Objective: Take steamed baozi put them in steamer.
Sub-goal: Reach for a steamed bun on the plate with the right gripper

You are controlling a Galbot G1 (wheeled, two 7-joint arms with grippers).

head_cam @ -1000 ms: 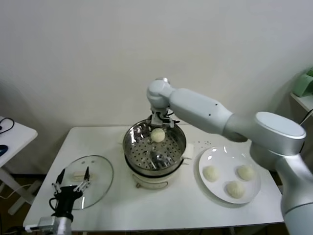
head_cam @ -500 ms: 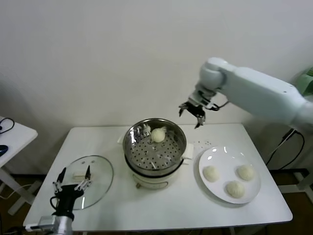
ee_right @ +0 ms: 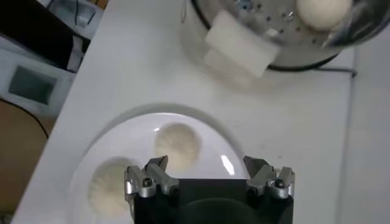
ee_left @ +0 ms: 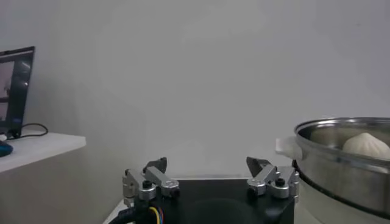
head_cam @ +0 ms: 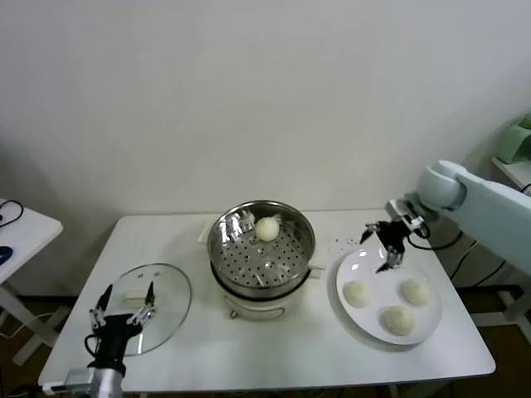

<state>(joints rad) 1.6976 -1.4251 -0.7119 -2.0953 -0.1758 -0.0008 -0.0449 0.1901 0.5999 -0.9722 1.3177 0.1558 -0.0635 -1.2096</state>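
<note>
One cream-white baozi (head_cam: 267, 228) lies in the shiny steel steamer (head_cam: 249, 257) at mid table; it also shows in the right wrist view (ee_right: 322, 12) and the left wrist view (ee_left: 365, 143). Three baozi (head_cam: 358, 293) (head_cam: 416, 291) (head_cam: 398, 320) lie on the white plate (head_cam: 353, 264) at the right. My right gripper (head_cam: 383, 242) is open and empty above the plate's far left rim; in its wrist view (ee_right: 206, 167) two baozi (ee_right: 177, 142) (ee_right: 109, 185) show below it. My left gripper (head_cam: 122, 302) is open and empty, held well up at the front left beside the lid.
A flat glass lid (head_cam: 170, 292) lies on the table left of the steamer. The steamer sits on a cream pot base (head_cam: 257, 308) with a white handle (ee_right: 237, 44). A small side table (head_cam: 21, 224) stands at far left.
My right gripper left the steamer empty, swung right and came down to the plate's far left rim. The baozi stays in the steamer. The left arm has not moved.
</note>
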